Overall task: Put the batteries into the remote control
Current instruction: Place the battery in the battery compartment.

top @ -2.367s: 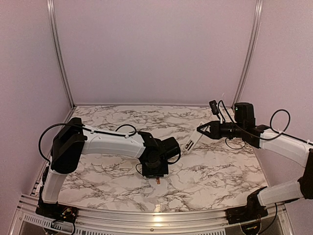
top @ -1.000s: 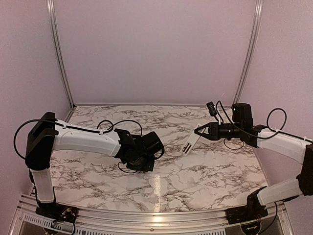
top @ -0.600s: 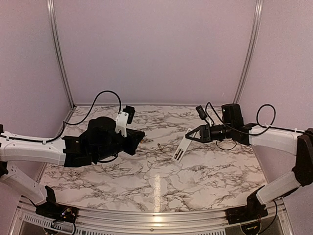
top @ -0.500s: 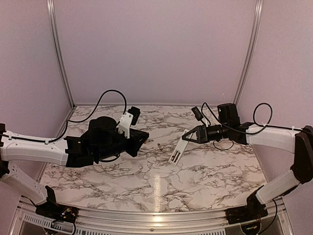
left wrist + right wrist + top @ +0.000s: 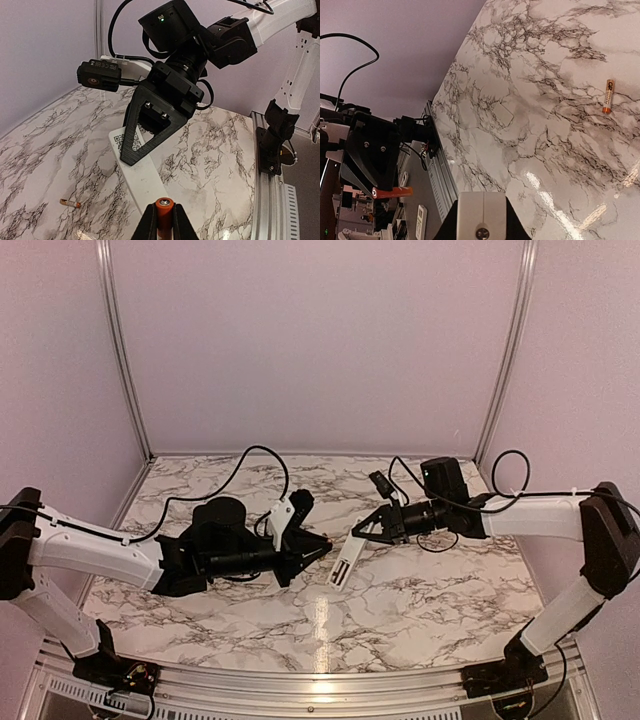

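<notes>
Pink walls (image 5: 320, 340) stand around a marble table (image 5: 430, 600), and both arms reach out over its middle so that they face each other. We see the left gripper (image 5: 322, 548) with its fingers pressed together on a battery (image 5: 164, 205). It pinches the battery at one end, so the other end sticks out in front. We think it is held this way so the free end can go into the remote first. The right gripper (image 5: 360, 532) has its fingers squeezed on the top end of the remote control (image 5: 343, 565). The remote is lifted off the table and tilted, with its low end pointing down toward the near edge. Only the top end is held, so the rest of the white bar is free for the other arm to reach. The side with a small square sticker faces the left gripper, so we think this is the back, where batteries go. We see dark marks near the low end from above, but we cannot tell if that is the open slot. The tip of the battery is near the remote, just apart from it, and not yet in. The second battery (image 5: 70, 203) lies flat on the table, beside the low end of the remote and well away from the near edge. Nobody is touching it. We think it waits there for its turn. Next, the left arm must line up its battery with the slot, and a small slip could knock it loose.
</notes>
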